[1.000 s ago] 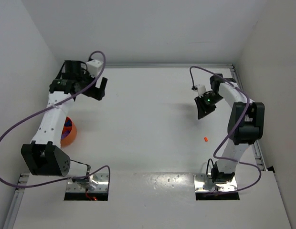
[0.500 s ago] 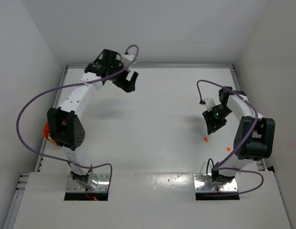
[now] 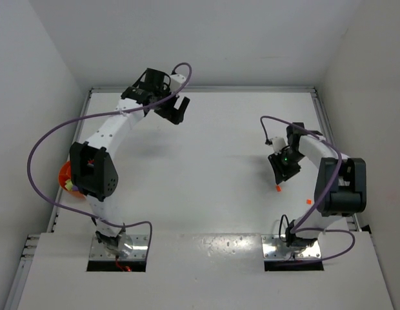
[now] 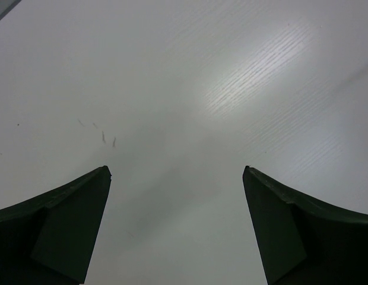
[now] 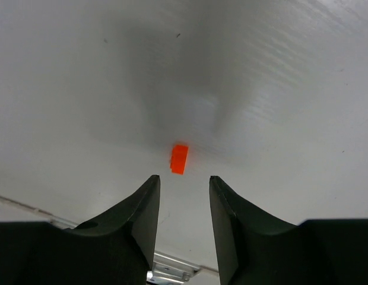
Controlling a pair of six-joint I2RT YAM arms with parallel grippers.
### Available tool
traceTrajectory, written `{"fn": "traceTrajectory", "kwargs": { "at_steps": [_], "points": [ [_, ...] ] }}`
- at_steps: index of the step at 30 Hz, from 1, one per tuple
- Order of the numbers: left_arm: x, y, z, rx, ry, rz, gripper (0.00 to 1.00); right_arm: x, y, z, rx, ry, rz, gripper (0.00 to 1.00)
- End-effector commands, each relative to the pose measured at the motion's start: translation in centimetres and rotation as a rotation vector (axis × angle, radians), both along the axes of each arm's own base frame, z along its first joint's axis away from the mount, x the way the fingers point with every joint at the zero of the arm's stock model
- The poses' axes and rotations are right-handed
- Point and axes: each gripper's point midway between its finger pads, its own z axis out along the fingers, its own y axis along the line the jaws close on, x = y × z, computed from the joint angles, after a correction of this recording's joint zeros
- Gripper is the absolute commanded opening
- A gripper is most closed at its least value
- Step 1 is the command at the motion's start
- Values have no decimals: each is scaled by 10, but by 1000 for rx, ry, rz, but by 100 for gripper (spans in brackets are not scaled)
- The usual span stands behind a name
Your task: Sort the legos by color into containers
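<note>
A tiny orange lego (image 3: 277,188) lies on the white table right of centre; in the right wrist view the orange lego (image 5: 179,158) sits just beyond my fingertips. My right gripper (image 3: 282,170) (image 5: 184,178) hovers right above it, jaws slightly apart and empty. A second orange lego (image 3: 309,201) lies nearer the right arm's base. My left gripper (image 3: 176,110) (image 4: 177,172) is wide open and empty over bare table at the far back. The orange bowl (image 3: 62,174) sits at the left edge, mostly hidden behind my left arm, with a lime green bit (image 3: 70,186) at its rim.
White walls close in the table on the left, back and right. A metal rail (image 3: 345,206) runs along the right edge beside the right arm. Purple cables loop from both arms over the table.
My left arm has swung away from the bowl to the right along the far back of the table. My right gripper has moved nearer and lower, over the orange lego.
</note>
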Motion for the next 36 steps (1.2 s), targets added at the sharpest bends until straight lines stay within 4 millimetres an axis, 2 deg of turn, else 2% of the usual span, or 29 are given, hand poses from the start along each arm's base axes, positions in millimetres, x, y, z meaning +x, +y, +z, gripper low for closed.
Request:
{"fn": "traceTrajectory", "kwargs": {
  "at_steps": [1, 8, 13, 15, 18, 23, 36],
  "points": [
    [7, -2, 19, -22, -54, 40, 100, 8, -4, -15, -43, -3, -22, 40],
    [5, 4, 15, -3, -46, 70, 100, 2, -8, -29, -91, 69, -2, 37],
    [5, 6, 8, 6, -40, 76, 100, -1, -5, -29, -101, 77, 17, 37],
    [6, 8, 8, 13, -42, 84, 100, -10, -7, -33, -111, 103, 9, 37],
    [4, 8, 5, 16, -34, 84, 100, -8, -5, -33, -122, 97, -5, 37],
    [6, 11, 0, 33, -30, 99, 100, -18, 0, -38, -123, 120, -15, 37],
    [7, 18, -6, 63, -31, 128, 100, -10, -2, -52, -159, 123, -67, 30]
  ]
}}
